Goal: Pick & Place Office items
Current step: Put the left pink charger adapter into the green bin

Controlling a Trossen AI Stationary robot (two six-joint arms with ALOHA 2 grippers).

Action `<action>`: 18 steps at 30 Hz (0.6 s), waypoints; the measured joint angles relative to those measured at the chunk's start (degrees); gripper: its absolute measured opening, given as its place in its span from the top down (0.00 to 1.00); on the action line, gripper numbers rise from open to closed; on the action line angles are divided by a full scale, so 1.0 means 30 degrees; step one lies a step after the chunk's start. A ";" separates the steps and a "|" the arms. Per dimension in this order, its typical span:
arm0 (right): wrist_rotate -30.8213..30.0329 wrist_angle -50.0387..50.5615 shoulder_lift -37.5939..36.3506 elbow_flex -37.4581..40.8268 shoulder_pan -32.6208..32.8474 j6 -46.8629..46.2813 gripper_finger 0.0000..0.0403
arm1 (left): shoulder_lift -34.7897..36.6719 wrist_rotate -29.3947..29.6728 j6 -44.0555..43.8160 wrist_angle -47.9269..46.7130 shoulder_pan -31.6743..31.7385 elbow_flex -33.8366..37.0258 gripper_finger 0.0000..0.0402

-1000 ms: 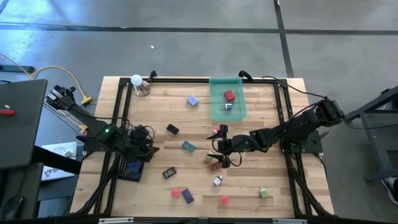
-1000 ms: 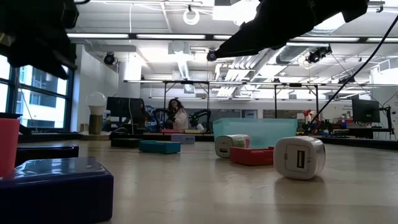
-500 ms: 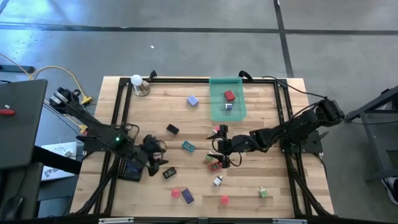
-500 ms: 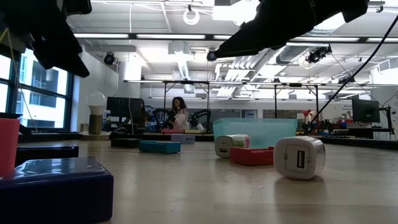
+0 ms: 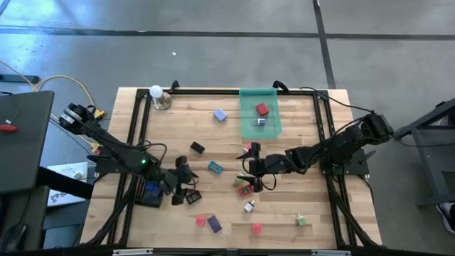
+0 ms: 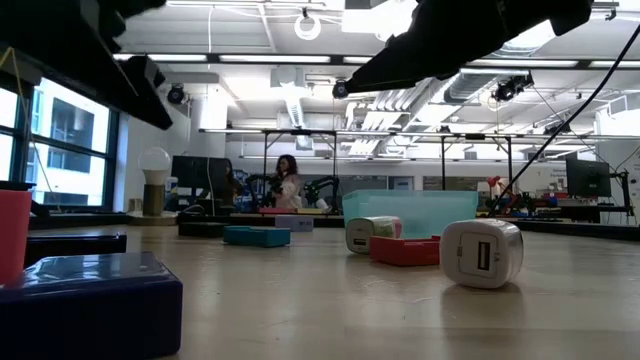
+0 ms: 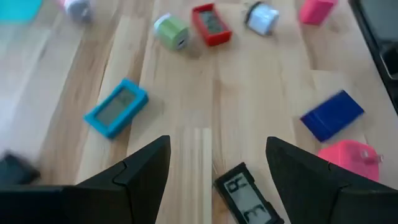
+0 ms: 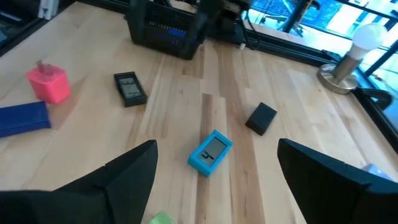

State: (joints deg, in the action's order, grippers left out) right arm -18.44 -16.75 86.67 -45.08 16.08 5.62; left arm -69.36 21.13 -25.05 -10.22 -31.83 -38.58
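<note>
The left gripper point(image 5: 186, 186) hangs over the wooden surface point(image 5: 227, 146) just beside the black display piece point(image 7: 245, 199), its fingers point(image 7: 134, 177) spread wide and holding nothing. In the left wrist view that piece lies between the two fingers, partly cut off at the frame edge. Past it lie a teal display piece point(image 7: 115, 107), a green-and-white block point(image 7: 171, 32), a red flat piece point(image 7: 211, 24), a white block point(image 7: 263, 17), a blue block point(image 7: 331, 116) and a pink block point(image 7: 351, 159); a dark shape at the edge of that view is too cut off to name.

The right gripper point(image 5: 250, 169) waits near the middle of the surface, its fingers point(image 8: 118, 177) wide apart and empty; the high view shows a green-and-white block and a red flat piece beneath it. From its wrist, the black tray point(image 8: 165, 28) is partly hidden behind the left arm, and the white ball lamp point(image 8: 354, 53) is wholly in view near the frame edge.

The translucent green tray point(image 5: 260, 114) holds a red piece point(image 5: 262, 109) and a small pale one point(image 5: 261, 121). In the low view both arms are only dark silhouettes overhead, and a white charger block point(image 6: 481, 253) stands beside a red piece point(image 6: 405, 250).
</note>
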 joint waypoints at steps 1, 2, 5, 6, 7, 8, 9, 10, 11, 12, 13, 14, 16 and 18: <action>-0.0105 0.0007 0.0000 0.0000 -0.0048 0.0055 0.20 | -0.0013 -0.0009 0.0619 0.0022 -0.0075 -0.0181 0.36; -0.0241 0.0007 0.0000 0.0000 -0.0126 0.0147 0.20 | -0.0037 0.0026 0.1116 0.0052 -0.0150 -0.0390 0.36; -0.0311 0.0007 0.0000 0.0000 -0.0575 0.0192 0.20 | -0.0068 0.0105 0.2583 -0.0027 -0.0366 -0.0863 0.36; -0.0311 0.0007 0.0000 0.0000 -0.0724 0.0192 0.20 | -0.0080 0.0125 0.3022 -0.0075 -0.0441 -0.1068 0.36; -0.0311 0.0007 0.0000 0.0000 -0.0854 0.0192 0.20 | -0.0105 0.0144 0.3341 -0.0036 -0.0520 -0.1284 0.36; -0.0318 0.0007 0.0000 0.0000 -0.0972 0.0192 0.20 | -0.0161 0.0149 0.3506 -0.0010 -0.0586 -0.1556 0.36; -0.0317 0.0014 0.0000 0.0000 -0.1070 0.0206 0.20 | -0.0244 0.0159 0.3650 0.0003 -0.0676 -0.1824 0.36; -0.0312 0.0007 0.0000 0.0000 -0.1157 0.0326 0.20 | -0.0392 0.0165 0.3784 -0.0001 -0.0799 -0.2112 0.36; -0.0305 0.0007 0.0000 0.0000 -0.1234 0.0679 0.20 | -0.0635 0.0194 0.3838 -0.0027 -0.0925 -0.2405 0.36; -0.0298 0.0007 0.0000 0.0000 -0.1256 0.1146 0.20 | -0.0997 0.0218 0.3840 -0.0009 -0.1037 -0.2679 0.36; -0.0303 0.0019 0.0000 0.0000 -0.1244 0.1612 0.20 | -0.1515 0.0232 0.3833 -0.0013 -0.1165 -0.2960 0.36; -0.0303 0.0017 0.0000 0.0000 -0.1209 0.1948 0.20 | -0.2104 0.0232 0.3841 -0.0082 -0.1290 -0.3259 0.36; -0.0303 0.0004 0.0000 0.0000 -0.1067 0.2348 0.20 | -0.3533 0.0256 0.4365 -0.0426 -0.1560 -0.4125 0.36; -0.0289 -0.0015 0.0000 0.0000 -0.0877 0.2677 0.20 | -0.4986 0.0597 0.5470 -0.1108 -0.1912 -0.5390 0.36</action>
State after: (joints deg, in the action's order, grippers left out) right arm -19.31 -16.80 86.67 -45.08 13.45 13.65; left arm -84.32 22.92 -8.64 -13.55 -37.56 -54.75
